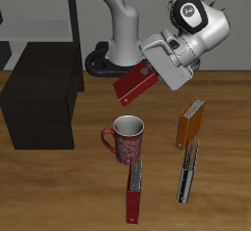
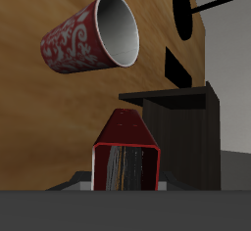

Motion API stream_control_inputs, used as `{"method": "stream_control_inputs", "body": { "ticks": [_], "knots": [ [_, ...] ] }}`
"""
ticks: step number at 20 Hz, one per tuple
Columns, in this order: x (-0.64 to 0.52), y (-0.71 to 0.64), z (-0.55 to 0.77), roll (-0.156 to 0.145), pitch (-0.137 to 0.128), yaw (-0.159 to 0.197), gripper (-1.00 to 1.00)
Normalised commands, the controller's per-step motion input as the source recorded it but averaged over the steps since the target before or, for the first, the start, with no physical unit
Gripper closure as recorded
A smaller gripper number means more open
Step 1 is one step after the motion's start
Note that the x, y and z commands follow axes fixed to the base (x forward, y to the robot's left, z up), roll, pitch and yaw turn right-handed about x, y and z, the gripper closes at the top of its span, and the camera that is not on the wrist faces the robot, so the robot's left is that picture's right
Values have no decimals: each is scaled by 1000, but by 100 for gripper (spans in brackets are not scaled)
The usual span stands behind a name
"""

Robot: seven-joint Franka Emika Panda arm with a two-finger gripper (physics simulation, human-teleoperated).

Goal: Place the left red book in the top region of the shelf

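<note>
The left red book hangs tilted in the air above the table, with my gripper shut on its upper end. In the wrist view the same book shows end-on between my fingers, its page block facing the camera. The shelf, a low matte-black cabinet, stands beside the book at the table's side, and its top lies lower than the book. It shows in the wrist view as a dark box beyond the book.
A red patterned mug stands below the held book. A long thin red book lies near the front edge, beside a dark grey book and an upright orange book. A pale grey rack stands behind the cabinet.
</note>
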Motion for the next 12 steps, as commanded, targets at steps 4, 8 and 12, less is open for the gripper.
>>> {"method": "stream_control_inputs", "body": {
  "ticks": [4, 8, 12],
  "knots": [
    [52, -215, 42, -63, 5, -26, 100],
    [8, -70, -4, -21, 0, -25, 100],
    [-1, -17, -20, -7, -4, -9, 100]
  ]
}}
